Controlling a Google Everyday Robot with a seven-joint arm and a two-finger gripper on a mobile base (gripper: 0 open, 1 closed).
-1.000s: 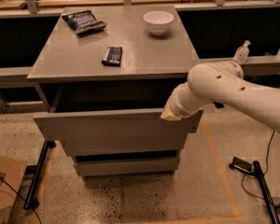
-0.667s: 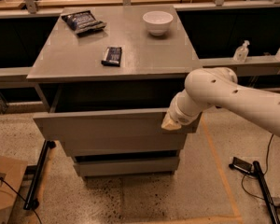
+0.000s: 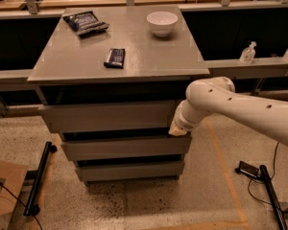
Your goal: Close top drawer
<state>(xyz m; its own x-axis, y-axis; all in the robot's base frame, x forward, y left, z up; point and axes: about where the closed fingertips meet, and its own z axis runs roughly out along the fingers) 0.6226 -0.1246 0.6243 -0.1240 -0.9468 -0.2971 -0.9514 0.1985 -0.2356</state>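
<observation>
The top drawer [image 3: 105, 116] is the highest of three grey flat-fronted drawers in the cabinet. It stands only a little way out, its front panel slightly ahead of the two lower drawers, with a dark gap above it under the cabinet top. My white arm comes in from the right, and my gripper [image 3: 176, 130] is at the right end of the top drawer's front panel, against it. The fingers are closed.
On the grey cabinet top [image 3: 149, 56] lie a white bowl [image 3: 162, 22], a dark snack bag [image 3: 85, 22] and a small dark packet [image 3: 115, 57]. The middle drawer [image 3: 125, 146] and bottom drawer [image 3: 129, 170] sit below. A black stand [image 3: 38, 181] is on the floor at left, cables at right.
The top drawer has slid inward from well open to nearly in. My gripper has moved mostly down.
</observation>
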